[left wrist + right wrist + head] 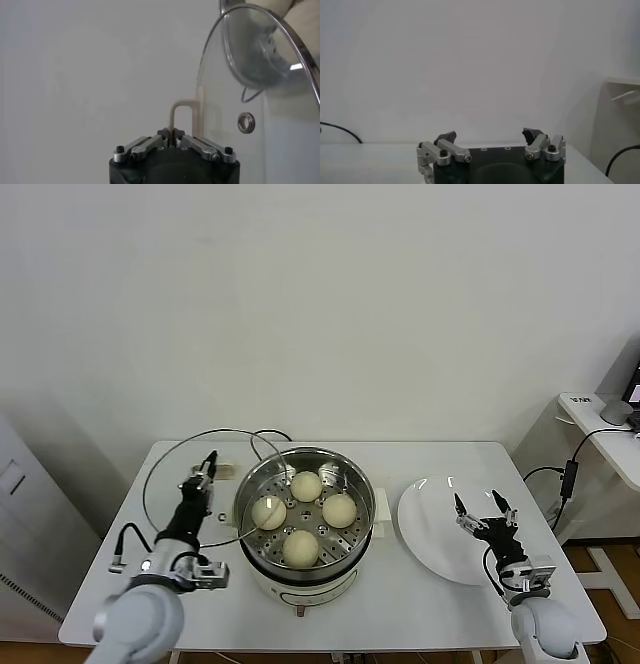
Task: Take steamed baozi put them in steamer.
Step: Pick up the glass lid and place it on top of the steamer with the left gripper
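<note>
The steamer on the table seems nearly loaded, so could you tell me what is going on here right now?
All four baozi already sit on the perforated tray inside the steamer. The left gripper is shut on the cream handle of the glass lid, holding the lid tilted beside the steamer, on its left. The right gripper hangs open over the white plate, which has no buns on it. The steamer is not yet covered.

From above, the steamer [303, 519] stands open mid-worktop [400, 604], though four baozi [301, 548] fill its tray. The left gripper [205, 469] holds the glass lid [205, 484] tilted in the air to the left of the steamer. The plate [435, 524] is bare near the right edge, under the right gripper [480, 511].
</note>
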Controlling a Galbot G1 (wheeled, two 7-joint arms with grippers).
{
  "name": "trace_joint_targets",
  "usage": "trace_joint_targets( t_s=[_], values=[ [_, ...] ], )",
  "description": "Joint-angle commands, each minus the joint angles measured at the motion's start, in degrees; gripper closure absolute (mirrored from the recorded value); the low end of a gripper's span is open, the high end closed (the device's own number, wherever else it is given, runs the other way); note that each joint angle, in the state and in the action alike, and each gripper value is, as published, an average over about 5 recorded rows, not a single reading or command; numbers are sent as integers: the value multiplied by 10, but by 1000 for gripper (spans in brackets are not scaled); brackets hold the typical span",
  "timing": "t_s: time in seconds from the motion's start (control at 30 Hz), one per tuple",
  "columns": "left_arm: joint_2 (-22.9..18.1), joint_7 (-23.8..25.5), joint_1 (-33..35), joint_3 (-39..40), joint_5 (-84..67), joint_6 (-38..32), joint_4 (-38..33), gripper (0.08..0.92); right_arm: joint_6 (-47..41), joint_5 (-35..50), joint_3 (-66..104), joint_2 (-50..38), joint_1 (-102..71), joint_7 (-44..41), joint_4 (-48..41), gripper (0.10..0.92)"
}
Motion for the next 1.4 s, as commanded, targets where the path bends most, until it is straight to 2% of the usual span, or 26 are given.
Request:
trace_joint_targets(
  t_s=[0.03, 0.47, 1.4],
  values=[
    [-52, 20, -32, 105, 79, 76, -9, 897, 0, 0, -1, -2, 1, 0, -3, 203],
    [-97, 24, -61, 167, 101, 85, 20, 897, -1, -1, -1, -1, 3, 0, -8, 203],
    [-130, 27, -71, 206, 124, 81, 50, 897, 2, -5, 0, 6, -1, -3, -11, 203]
  ],
)
